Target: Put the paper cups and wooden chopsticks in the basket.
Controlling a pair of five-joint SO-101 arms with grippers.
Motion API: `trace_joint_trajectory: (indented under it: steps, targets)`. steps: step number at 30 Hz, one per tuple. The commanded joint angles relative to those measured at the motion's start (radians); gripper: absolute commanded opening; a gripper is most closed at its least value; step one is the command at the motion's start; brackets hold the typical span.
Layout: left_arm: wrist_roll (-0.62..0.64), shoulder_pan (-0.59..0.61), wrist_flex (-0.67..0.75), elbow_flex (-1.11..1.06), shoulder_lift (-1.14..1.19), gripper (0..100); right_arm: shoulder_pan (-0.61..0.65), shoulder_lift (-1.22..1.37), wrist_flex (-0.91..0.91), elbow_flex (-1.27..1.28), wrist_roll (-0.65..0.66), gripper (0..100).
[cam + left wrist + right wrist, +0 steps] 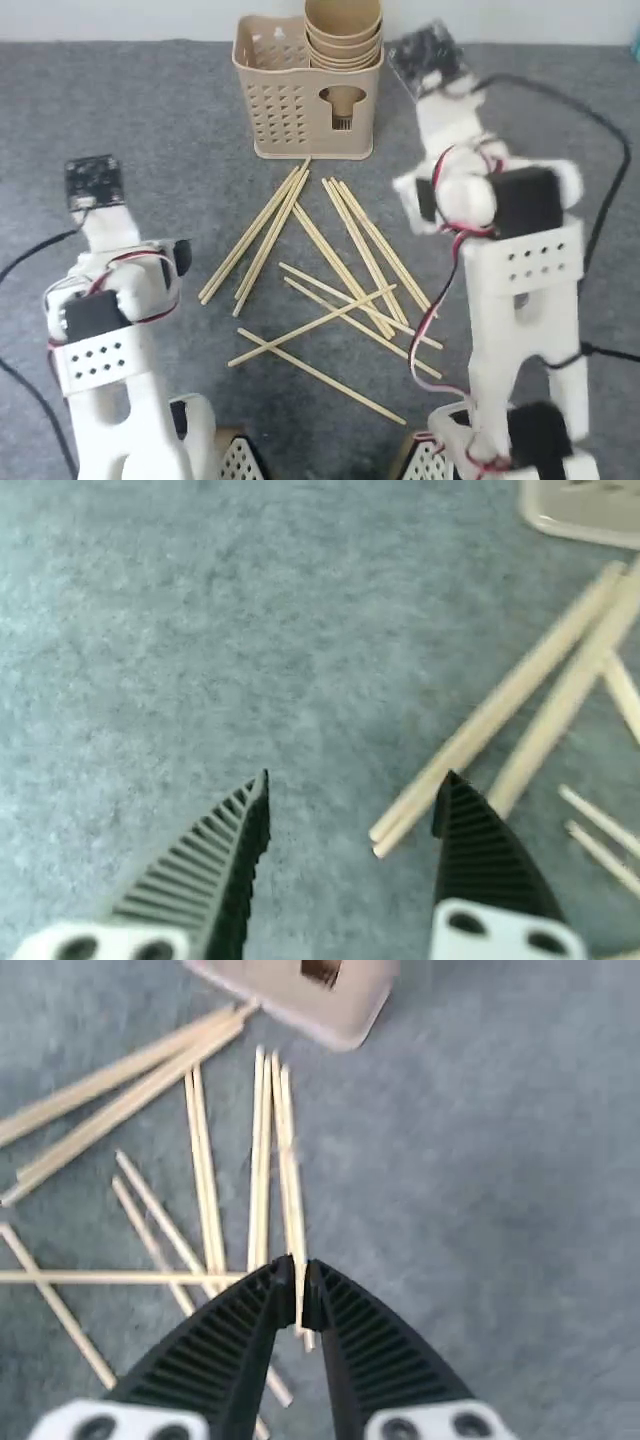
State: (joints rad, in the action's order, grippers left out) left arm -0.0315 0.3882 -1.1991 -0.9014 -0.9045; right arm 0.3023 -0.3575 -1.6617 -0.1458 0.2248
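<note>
A beige perforated basket (pixel 285 110) stands at the back middle of the grey carpet, with a stack of paper cups (pixel 343 30) inside its right part. Several wooden chopsticks (pixel 335 265) lie scattered on the carpet in front of it, between the two arms. My left gripper (pixel 355 800) hangs open over bare carpet, one finger just above the ends of two chopsticks (pixel 500 715). My right gripper (pixel 297 1272) is shut above the near ends of a bunch of chopsticks (pixel 270 1150), with nothing held. The basket's (pixel 320 1005) base lies beyond them.
The left arm (pixel 105 330) stands at the front left and the right arm (pixel 510 260) at the right, beside the basket. Black cables trail off both sides. A corner of the basket (pixel 590 510) shows in the left wrist view.
</note>
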Motion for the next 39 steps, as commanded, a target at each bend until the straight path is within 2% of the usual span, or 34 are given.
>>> trace_joint_trajectory:
  steps: [1, 7, 13, 18, 24, 34, 39]
  targets:
    - [0.009, -0.078, -0.064, 0.124, 0.011, 25, -0.001, -0.133, 0.2, 0.37, -0.058, 4.2]
    - [0.009, -0.161, -0.153, 0.343, 0.282, 25, -0.002, -0.297, 0.552, 0.835, -0.095, 4.2]
    - [-0.005, -0.222, -0.163, 0.515, 0.582, 25, -0.067, -0.329, 0.588, 0.919, -0.098, 4.2]
    - [-0.101, -0.331, -0.123, 0.565, 0.763, 25, -0.096, -0.332, 0.734, 1.066, -0.089, 4.2]
    - [-0.275, -0.379, 0.003, 0.598, 0.948, 25, -0.093, -0.331, 0.745, 1.074, -0.092, 4.2]
    - [-0.338, -0.381, 0.037, 0.733, 1.238, 25, -0.093, -0.331, 0.746, 1.074, -0.097, 4.2]
    - [-0.339, -0.385, 0.002, 0.769, 1.281, 25, -0.096, -0.331, 0.768, 1.077, -0.098, 4.2]
